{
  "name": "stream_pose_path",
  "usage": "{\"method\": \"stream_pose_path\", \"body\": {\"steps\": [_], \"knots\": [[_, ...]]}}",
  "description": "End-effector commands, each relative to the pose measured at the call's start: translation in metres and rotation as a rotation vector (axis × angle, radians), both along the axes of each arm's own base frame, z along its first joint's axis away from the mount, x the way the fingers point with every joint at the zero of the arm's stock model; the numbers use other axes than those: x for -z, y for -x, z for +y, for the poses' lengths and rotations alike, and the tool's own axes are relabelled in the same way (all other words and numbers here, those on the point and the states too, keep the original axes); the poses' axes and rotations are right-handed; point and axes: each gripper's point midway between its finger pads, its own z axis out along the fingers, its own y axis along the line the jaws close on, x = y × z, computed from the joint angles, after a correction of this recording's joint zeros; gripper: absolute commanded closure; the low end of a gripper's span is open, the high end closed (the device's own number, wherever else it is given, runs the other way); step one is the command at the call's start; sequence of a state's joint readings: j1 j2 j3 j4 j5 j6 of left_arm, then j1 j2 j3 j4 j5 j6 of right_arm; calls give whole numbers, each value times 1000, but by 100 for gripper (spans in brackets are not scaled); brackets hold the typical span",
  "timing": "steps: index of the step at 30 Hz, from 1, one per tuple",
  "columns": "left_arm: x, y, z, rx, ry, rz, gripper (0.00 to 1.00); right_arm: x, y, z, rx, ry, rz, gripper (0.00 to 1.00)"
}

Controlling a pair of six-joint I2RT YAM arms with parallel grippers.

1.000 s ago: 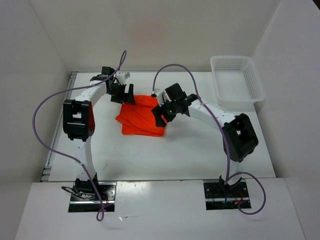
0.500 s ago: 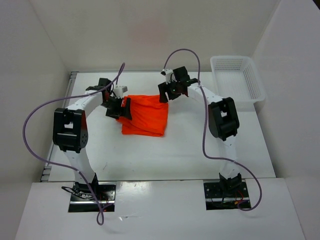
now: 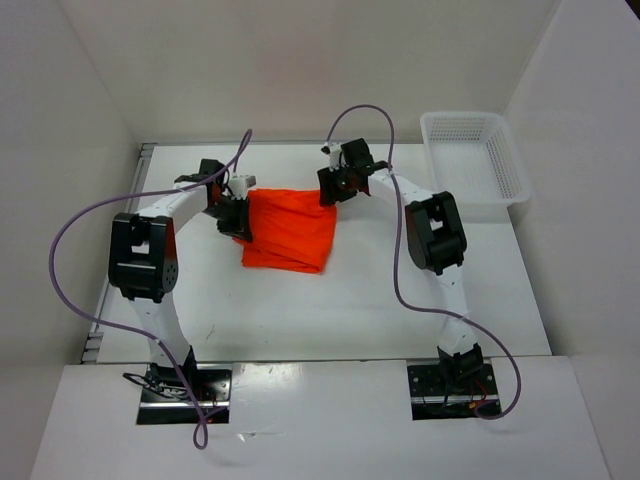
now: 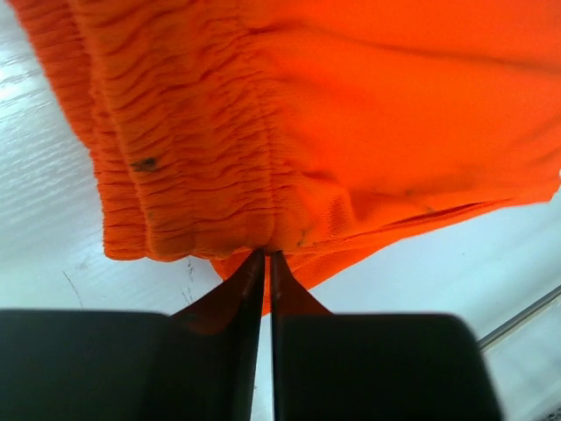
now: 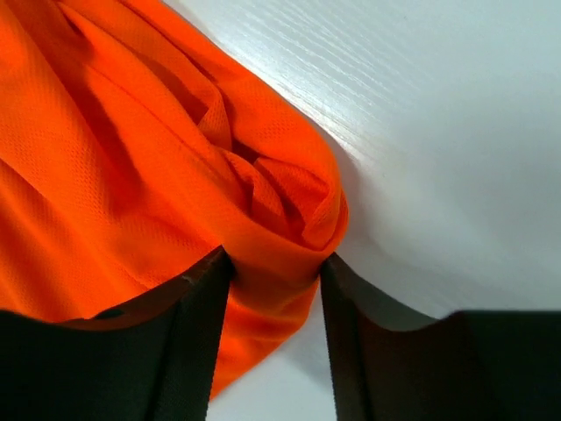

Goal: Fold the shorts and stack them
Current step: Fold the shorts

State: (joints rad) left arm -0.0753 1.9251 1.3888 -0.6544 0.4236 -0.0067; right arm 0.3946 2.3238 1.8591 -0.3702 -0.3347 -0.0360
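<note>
The orange shorts (image 3: 290,230) lie bunched on the white table (image 3: 400,290), roughly a folded rectangle. At their left edge sits my left gripper (image 3: 240,218). In the left wrist view this gripper (image 4: 266,254) is shut, pinching the edge of the shorts (image 4: 351,105) just beside the gathered elastic waistband (image 4: 184,132). My right gripper (image 3: 330,192) is at the far right corner. In the right wrist view it (image 5: 276,263) holds a rolled fold of the shorts (image 5: 105,175), and both fingers press against the fabric.
A white mesh basket (image 3: 462,114) stands at the far right of the table. White walls enclose the table on three sides. Purple cables loop above both arms. A metal rail (image 4: 526,316) runs along the table's left edge.
My left gripper went from wide open to shut on the shorts' edge. My right arm swung from the middle of the shorts' right edge to the far right corner, and its jaws closed in on the fabric.
</note>
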Motion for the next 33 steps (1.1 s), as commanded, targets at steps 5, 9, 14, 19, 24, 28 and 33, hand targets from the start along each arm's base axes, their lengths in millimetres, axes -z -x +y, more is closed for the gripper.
{"method": "stream_pose_path", "body": {"steps": [5,9,14,19,24,28,33], "knots": [[-13,11,-11,30,59,22,100,-6,-32,10,85,-59,-51,76],[-16,24,-1,9,21,66,100,-18,-41,10,109,-62,-82,89],[-26,43,16,-28,-17,86,100,-38,-49,7,138,-65,-123,92],[-11,58,14,-19,-29,122,99,-38,-48,8,125,-66,-125,76],[-6,54,5,8,-22,124,59,-47,-38,11,69,-74,-122,30],[-12,48,3,10,-11,105,32,-89,-31,12,17,-86,-183,12],[-36,41,6,-1,-6,29,0,-155,-18,3,-2,-87,-278,8]]}}
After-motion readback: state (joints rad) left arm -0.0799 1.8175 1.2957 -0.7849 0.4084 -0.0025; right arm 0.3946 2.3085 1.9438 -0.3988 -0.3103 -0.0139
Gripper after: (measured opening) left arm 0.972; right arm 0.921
